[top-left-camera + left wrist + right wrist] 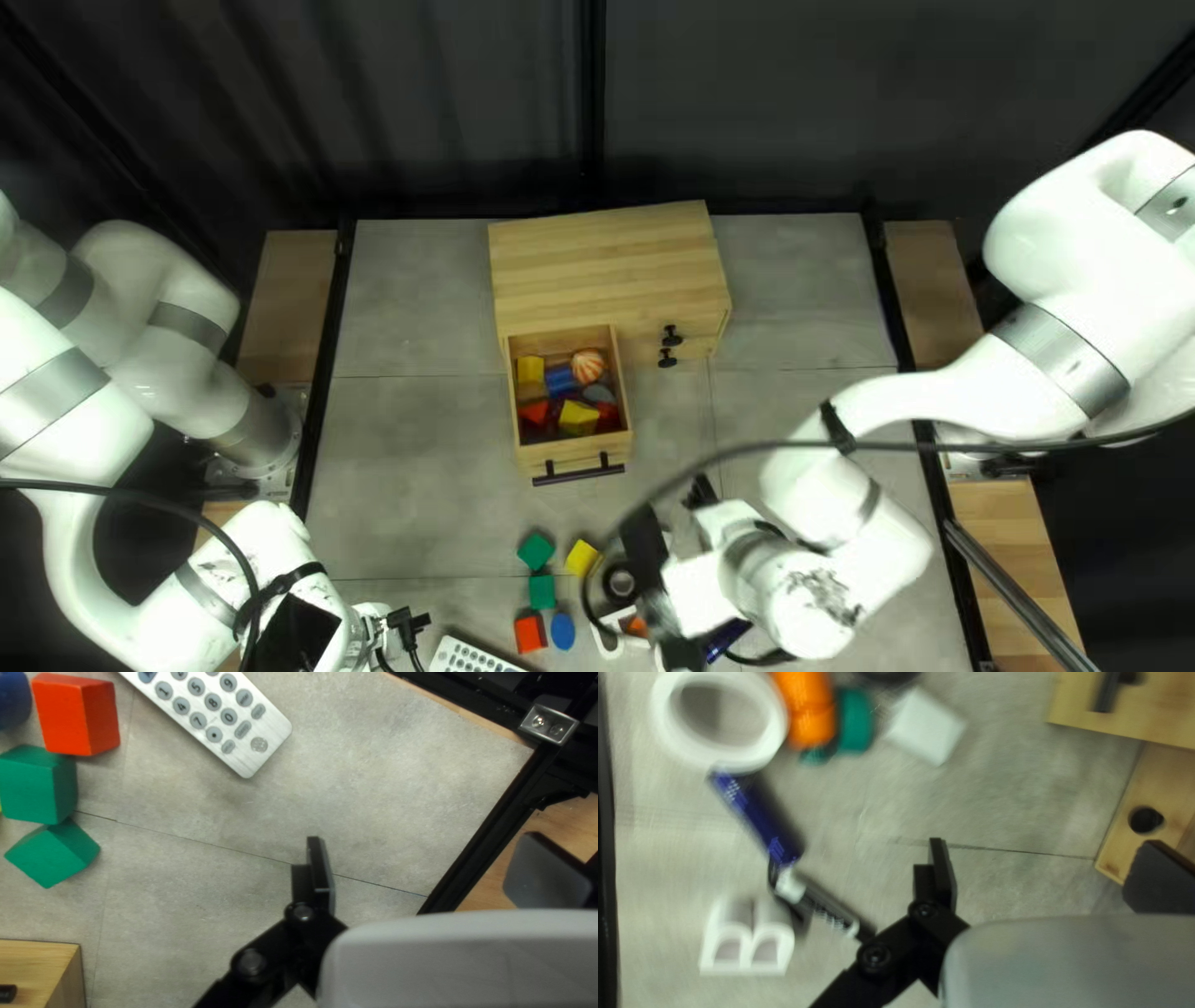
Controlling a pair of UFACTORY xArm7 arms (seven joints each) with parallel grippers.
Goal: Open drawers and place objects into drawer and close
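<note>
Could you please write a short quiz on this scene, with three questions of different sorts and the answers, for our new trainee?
1. True or false: the open drawer has blocks in it.

2. Fill in the blank: in the left wrist view, the two same-coloured blocks lying between the red block and the drawer are both ____.

3. Multiple choice: what does the right hand hold?
a) a marker
b) a white ring
c) nothing

Key: 1 true; 2 green; 3 c
</note>
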